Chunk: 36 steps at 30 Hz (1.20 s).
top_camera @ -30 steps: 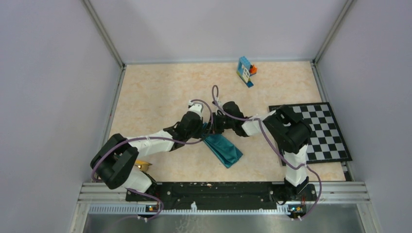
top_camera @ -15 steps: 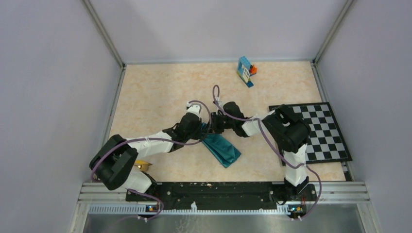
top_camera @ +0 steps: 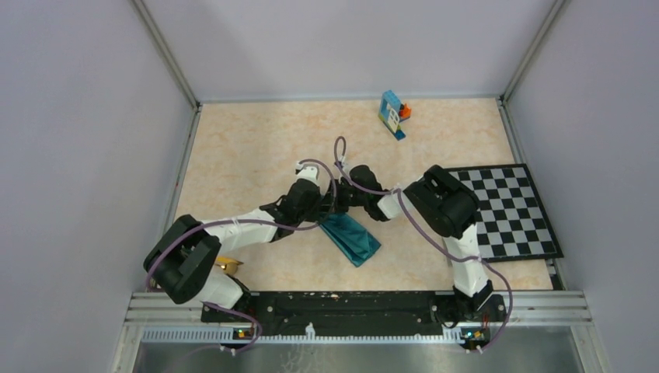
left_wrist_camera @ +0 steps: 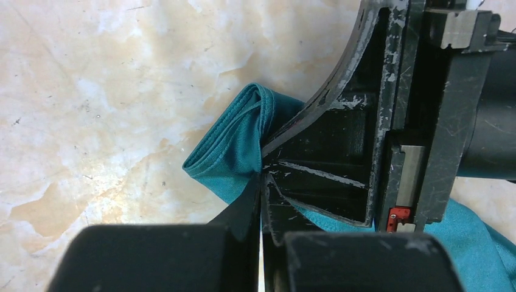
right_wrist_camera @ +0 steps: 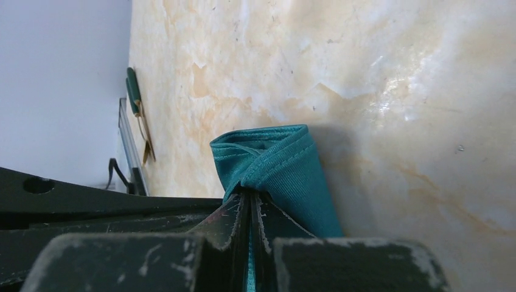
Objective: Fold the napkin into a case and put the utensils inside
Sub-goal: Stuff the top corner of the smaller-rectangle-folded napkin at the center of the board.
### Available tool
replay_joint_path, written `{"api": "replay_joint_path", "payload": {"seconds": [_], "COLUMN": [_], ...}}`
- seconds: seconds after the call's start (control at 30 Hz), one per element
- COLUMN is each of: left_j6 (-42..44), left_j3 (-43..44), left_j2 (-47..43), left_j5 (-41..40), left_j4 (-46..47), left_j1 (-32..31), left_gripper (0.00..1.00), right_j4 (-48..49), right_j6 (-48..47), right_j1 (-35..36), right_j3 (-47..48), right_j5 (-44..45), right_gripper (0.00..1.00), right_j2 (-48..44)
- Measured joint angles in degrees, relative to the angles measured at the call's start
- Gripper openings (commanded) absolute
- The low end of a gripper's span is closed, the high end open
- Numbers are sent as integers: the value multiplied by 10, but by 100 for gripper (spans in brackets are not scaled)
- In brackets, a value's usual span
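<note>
Both grippers meet nose to nose at the middle of the table (top_camera: 249, 148), over the far end of the napkin (top_camera: 353, 239).

Observed: left gripper (left_wrist_camera: 261, 175) fully closed, fingertips pressed together with a fold of teal cloth pinched between them. Likewise the right gripper (right_wrist_camera: 248, 196): closed tight, tips nipping the stitched, doubled-over edge of the same end. In the left wrist view its black body sits right against the left tips, touching or very nearly so; cannot tell which.

Napkin state: folded to a narrow band. Several layers show at the gripped end, which is bunched up. The remainder lies flat, running diagonally from the grippers toward the near right.

Of the utensils (right_wrist_camera: 137, 103), a dark green handle with a golden part lies at the table's left edge by the wall, well apart from the napkin. A golden glint shows beside the left arm's base in the top view, mostly hidden.

Off to the right lies the checkerboard mat (top_camera: 509, 210), apart from the cloth. At the far edge, toy blocks (top_camera: 394, 113).
</note>
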Motion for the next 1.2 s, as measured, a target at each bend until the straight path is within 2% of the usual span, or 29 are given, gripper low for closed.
{"api": "replay_joint_path", "payload": {"seconds": [0.1, 0.17, 0.37, 0.43, 0.57, 0.6, 0.67, 0.77, 1.0, 1.2], "left_j6": [-3, -9, -22, -23, -34, -36, -40, -50, -59, -74], "left_j3": [10, 15, 9, 7, 7, 7, 7, 7, 10, 23], "left_j2": [8, 14, -8, -33, -82, -89, -97, -92, 2, 56], "left_j5": [-5, -1, 24, 30, 41, 44, 52, 65, 91, 113], "left_j4": [-7, -9, -34, -46, -66, -70, -74, -82, -75, -14], "left_j1": [1, 1, 4, 5, 16, 22, 37, 63, 91, 91], "left_gripper": [4, 10, 48, 53, 54, 51, 37, 34, 23, 23], "right_j4": [28, 40, -17, -35, -39, -41, -45, -42, -24, 33], "right_j6": [23, 26, -13, -26, -39, -40, -39, -36, -14, 42], "right_j1": [-4, -12, -38, -42, -44, -45, -46, -47, -46, -46], "right_j3": [-11, -22, -60, -67, -66, -66, -66, -65, -39, -23], "right_j5": [4, -5, -37, -39, -37, -36, -34, -33, -24, 5], "right_gripper": [0, 5, 13, 13, 5, 3, 0, 0, 0, 1], "right_j2": [5, 2, -60, -86, -106, -106, -104, -92, -36, -2]}}
